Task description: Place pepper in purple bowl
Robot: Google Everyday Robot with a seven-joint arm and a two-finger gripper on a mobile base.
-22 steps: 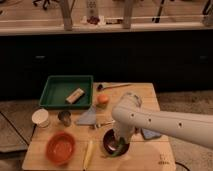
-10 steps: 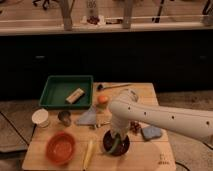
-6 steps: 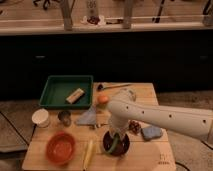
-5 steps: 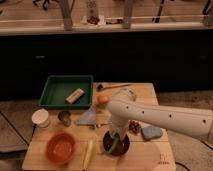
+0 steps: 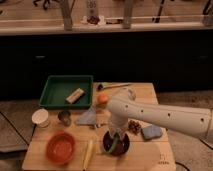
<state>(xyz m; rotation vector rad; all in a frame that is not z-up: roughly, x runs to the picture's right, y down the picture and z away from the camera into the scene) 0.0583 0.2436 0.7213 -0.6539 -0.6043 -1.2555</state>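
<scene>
- The white robot arm [image 5: 160, 116] has barely shifted.
- Its gripper [image 5: 116, 134] hangs over the small round dark purple bowl [image 5: 124, 146]; how open, I cannot tell.
- The slender green pepper [image 5: 114, 145] lies inside that bowl.

- A light wooden table [image 5: 147, 90] fills the lower centre.
- A dark cabinet front [image 5: 105, 55] spans the middle.
- A pale ledge [image 5: 50, 29] crosses the top.
- Speckled grey floor [image 5: 15, 115] shows lower left.

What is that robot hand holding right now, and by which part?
It cannot be told. The gripper hangs right over the purple bowl, and the green pepper shows inside the bowl just below it; whether it is gripped is hidden.
</scene>
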